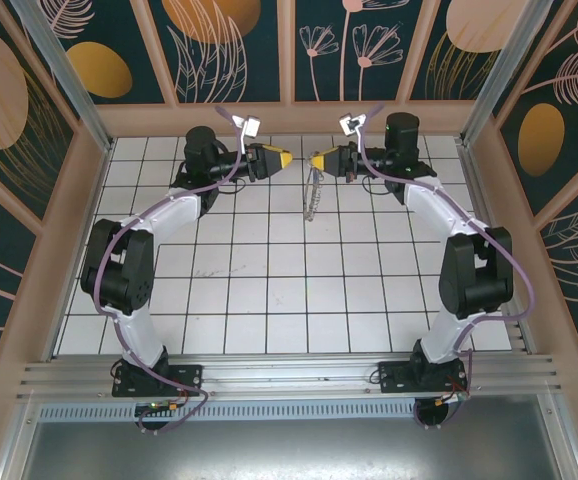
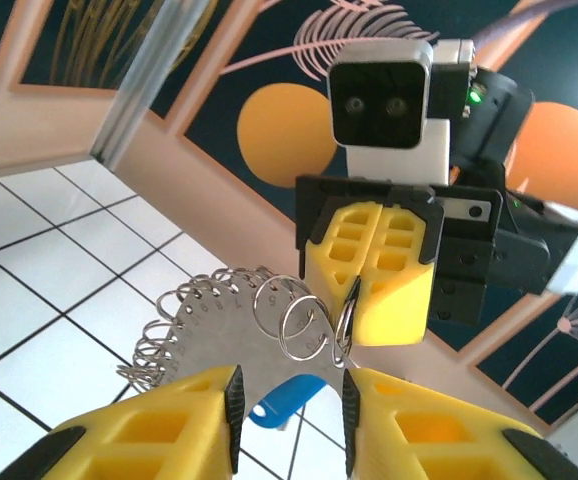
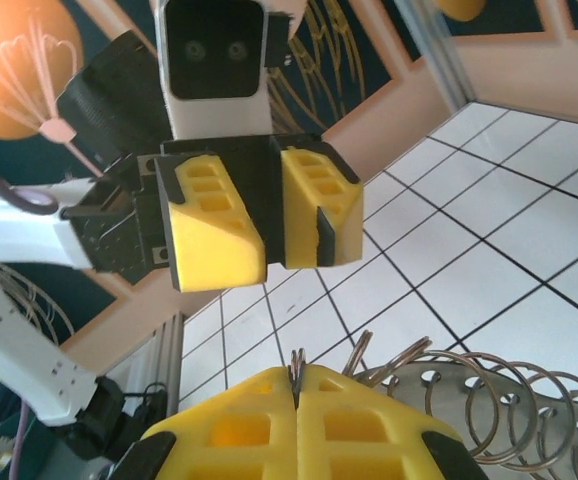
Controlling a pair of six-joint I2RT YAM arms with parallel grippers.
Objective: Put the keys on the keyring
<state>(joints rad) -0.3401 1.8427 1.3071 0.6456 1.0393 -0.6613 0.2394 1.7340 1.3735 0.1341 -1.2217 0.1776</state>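
**Two arms meeting over the far half of the white tiled bench (image 1: 269, 300).**

- **Right gripper (image 1: 318, 161):** its jaws are pressed shut on the thin wire loop of the keyring (image 1: 314, 195). The keyring hangs from them toward the bench, with its fan of small silvery pieces (image 2: 194, 320) spread below.
- **Left gripper (image 1: 283, 160):** it faces the keyring from the opposite side. Its jaws stand a narrow way apart and grip nothing that I can make out.
- **Small key with the blue plastic head (image 2: 284, 402):** it sits just beside the keyring, in line with the gap between the left jaws. Whether it is threaded onto the keyring cannot be told.

**Step in hand, by judgement:** bringing the left gripper to the keyring to take it over.

**Next move:** this calls for closing the left jaws on the keyring. The right jaws should hold firm meanwhile.
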